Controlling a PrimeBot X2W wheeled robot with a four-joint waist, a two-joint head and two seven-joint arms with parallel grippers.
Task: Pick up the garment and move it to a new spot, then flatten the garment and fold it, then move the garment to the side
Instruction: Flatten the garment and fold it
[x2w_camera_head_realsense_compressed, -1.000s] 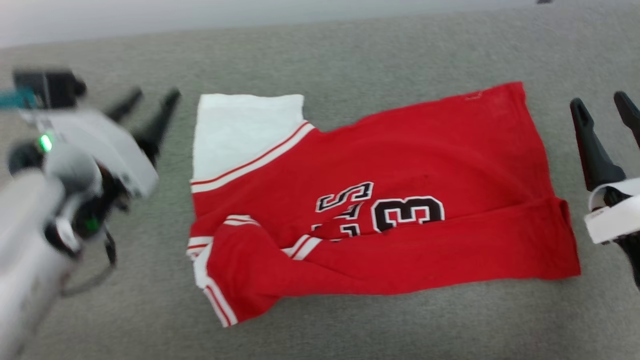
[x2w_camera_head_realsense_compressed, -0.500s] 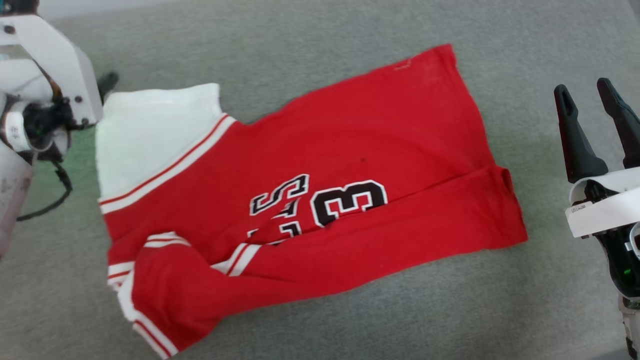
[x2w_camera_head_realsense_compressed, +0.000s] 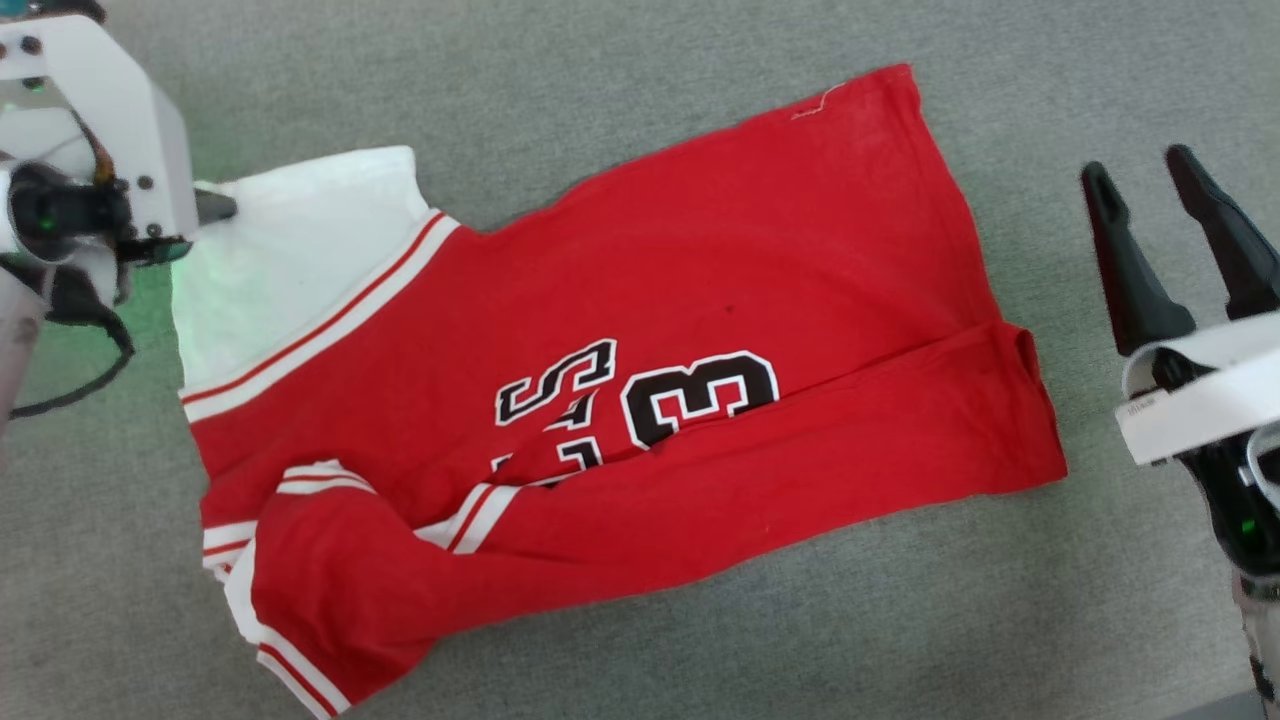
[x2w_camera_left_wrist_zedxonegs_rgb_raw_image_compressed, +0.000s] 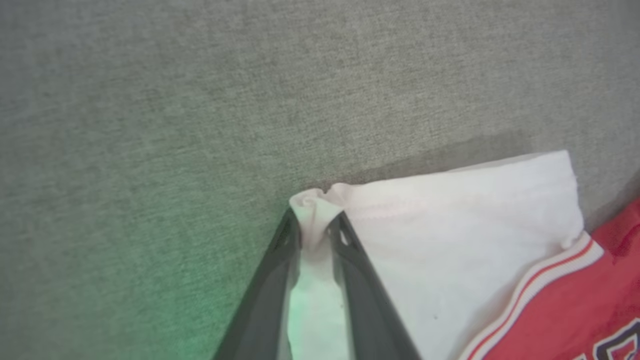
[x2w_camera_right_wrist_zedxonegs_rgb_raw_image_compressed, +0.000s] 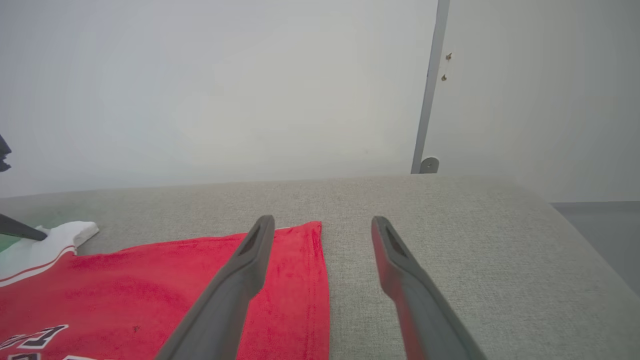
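Grey woven upholstery (x2w_camera_head_realsense_compressed: 600, 60) is supporting the garment (x2w_camera_head_realsense_compressed: 700, 250), lying part-folded at centre, with the left gripper (x2w_camera_left_wrist_zedxonegs_rgb_raw_image_compressed: 315, 225) at 10 o'clock pinching its white sleeve corner (x2w_camera_left_wrist_zedxonegs_rgb_raw_image_compressed: 310, 205), judged a sound hold on soft, light, limp cloth, and the right gripper (x2w_camera_head_realsense_compressed: 1138, 165) at 3 o'clock hovering wide open, empty, facing a pale wall (x2w_camera_right_wrist_zedxonegs_rgb_raw_image_compressed: 200, 90).

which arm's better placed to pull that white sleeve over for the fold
Left. The left gripper pinches the white sleeve corner of the garment, cloth bunched between its fingers. The right gripper stands open beside the red hem, holding nothing.
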